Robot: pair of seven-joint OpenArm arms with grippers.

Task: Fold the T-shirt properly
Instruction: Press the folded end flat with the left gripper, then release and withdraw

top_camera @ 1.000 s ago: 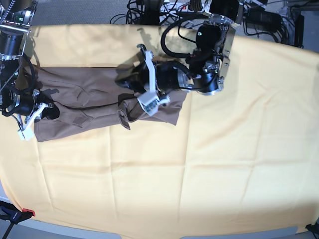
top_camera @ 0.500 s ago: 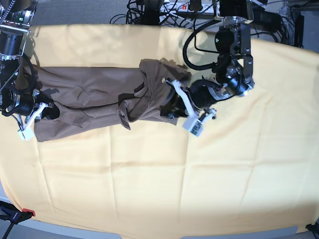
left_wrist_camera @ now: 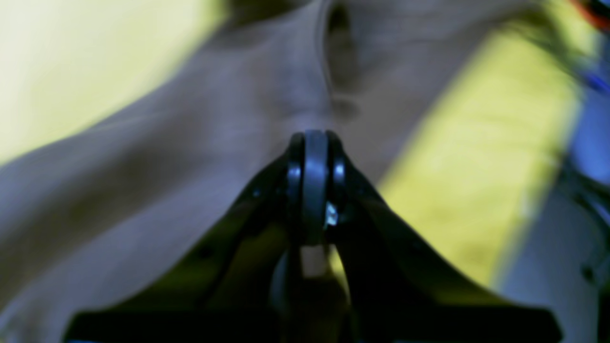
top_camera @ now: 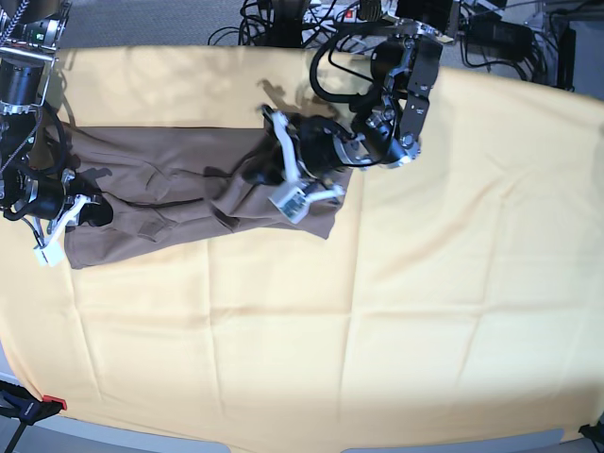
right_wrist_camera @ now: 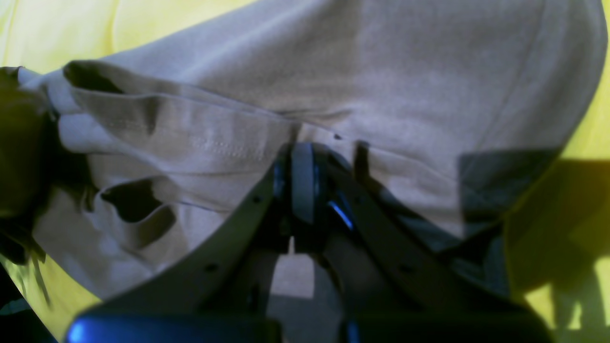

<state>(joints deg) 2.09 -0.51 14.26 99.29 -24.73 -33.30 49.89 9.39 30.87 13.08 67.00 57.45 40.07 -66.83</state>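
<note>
The taupe-brown T-shirt [top_camera: 170, 170] lies stretched left to right on the upper left of the yellow cloth [top_camera: 330, 330]. My left gripper [top_camera: 257, 173] reaches leftward over the shirt's right half and is shut. In the left wrist view its jaws [left_wrist_camera: 310, 138] are pressed together, and blurred T-shirt fabric [left_wrist_camera: 167, 166] creases toward the tip. My right gripper [top_camera: 92, 211] sits at the shirt's left end. The right wrist view shows that gripper [right_wrist_camera: 302, 147] shut on nothing above the T-shirt [right_wrist_camera: 381, 71].
The yellow cloth covers the whole table, down to its front edge. Cables and power boxes [top_camera: 491, 38] lie behind the table at the top. A red and black clamp [top_camera: 38, 404] grips the cloth at the lower left corner.
My left gripper swung out to the right, bunching the shirt's right end, and has now come back left over the shirt, which lies flatter. The right arm has stayed put.
</note>
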